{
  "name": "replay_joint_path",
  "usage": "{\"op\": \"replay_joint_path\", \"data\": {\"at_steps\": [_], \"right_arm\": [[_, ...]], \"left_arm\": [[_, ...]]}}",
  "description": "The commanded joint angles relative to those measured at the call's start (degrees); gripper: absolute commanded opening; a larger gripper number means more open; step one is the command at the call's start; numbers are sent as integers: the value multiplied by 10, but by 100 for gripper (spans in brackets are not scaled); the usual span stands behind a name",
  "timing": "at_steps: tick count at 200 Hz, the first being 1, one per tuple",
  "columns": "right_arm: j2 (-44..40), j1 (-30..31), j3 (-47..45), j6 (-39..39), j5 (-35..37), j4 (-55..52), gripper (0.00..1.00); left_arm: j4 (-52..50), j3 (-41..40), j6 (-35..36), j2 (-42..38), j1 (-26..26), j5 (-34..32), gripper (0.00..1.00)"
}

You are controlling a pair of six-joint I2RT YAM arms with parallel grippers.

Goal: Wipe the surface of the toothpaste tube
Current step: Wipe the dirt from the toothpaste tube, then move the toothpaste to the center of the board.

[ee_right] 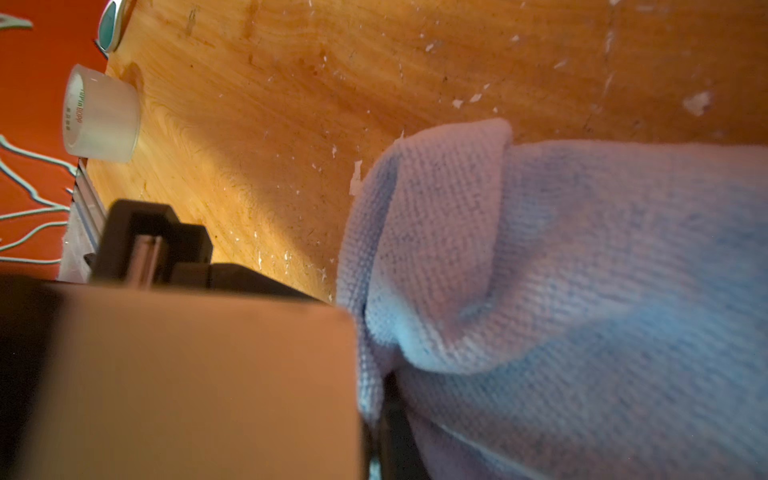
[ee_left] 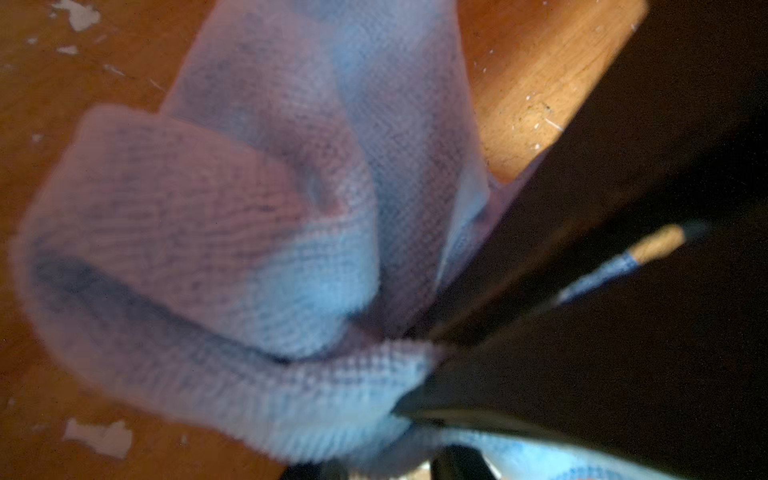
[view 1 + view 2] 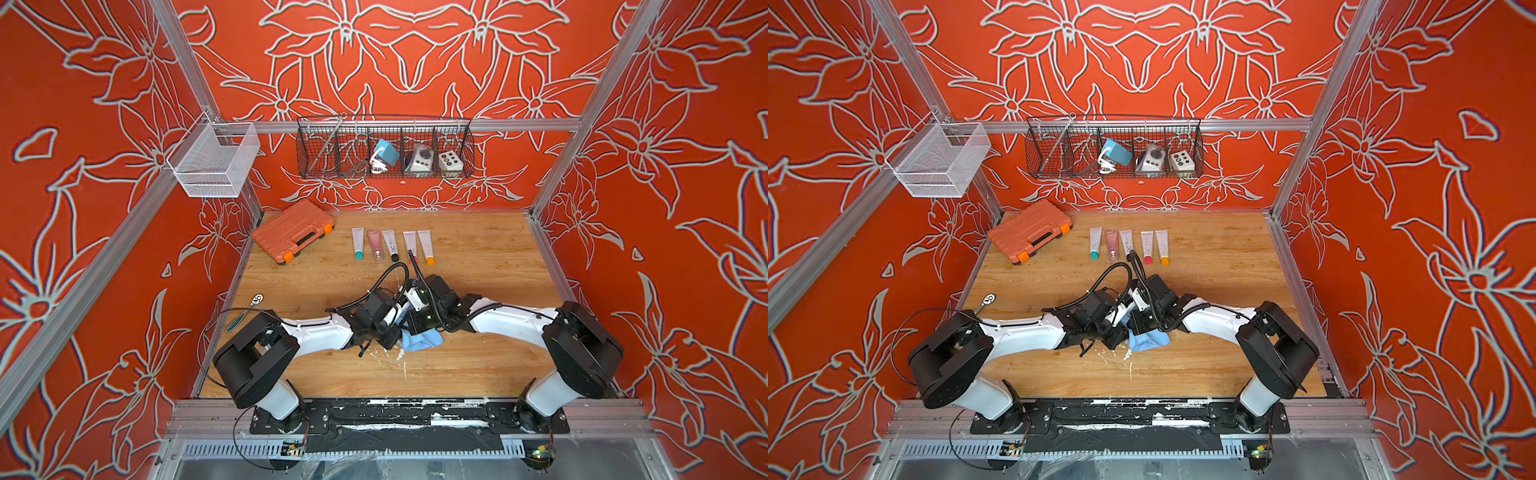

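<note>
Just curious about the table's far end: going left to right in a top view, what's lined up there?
orange case → teal-capped tube → pink tube → black-capped tube → tube whose cap a cable hides → orange-capped tube

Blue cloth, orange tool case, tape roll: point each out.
blue cloth (image 3: 424, 341): a top view, on the bare fold showing below the wrists.
orange tool case (image 3: 291, 229): a top view, middle of the lid.
tape roll (image 1: 104, 114): right wrist view, its outer side wall.

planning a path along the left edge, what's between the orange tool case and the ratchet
Nothing: bare wooden table between orange tool case and ratchet, in both top views.
</note>
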Motion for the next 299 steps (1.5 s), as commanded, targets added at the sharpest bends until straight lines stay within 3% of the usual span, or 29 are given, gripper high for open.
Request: {"op": "replay_joint_path", "data": {"at_steps": [1, 65, 133, 230, 299], "right_arm": [[-15, 7, -18, 21, -1, -8, 0], [-6, -36, -41, 9, 71, -14, 0], [9, -130, -41, -15, 88, -43, 0], [31, -194, 12, -68, 131, -89, 0], [42, -182, 33, -88, 57, -93, 0]], "left_arm": [[39, 0, 3, -10, 0, 2, 12], [41, -5, 2, -16, 0, 2, 13], [41, -6, 6, -18, 0, 4, 13], [44, -8, 7, -20, 0, 16, 12], [47, -4, 7, -12, 0, 18, 13]]}}
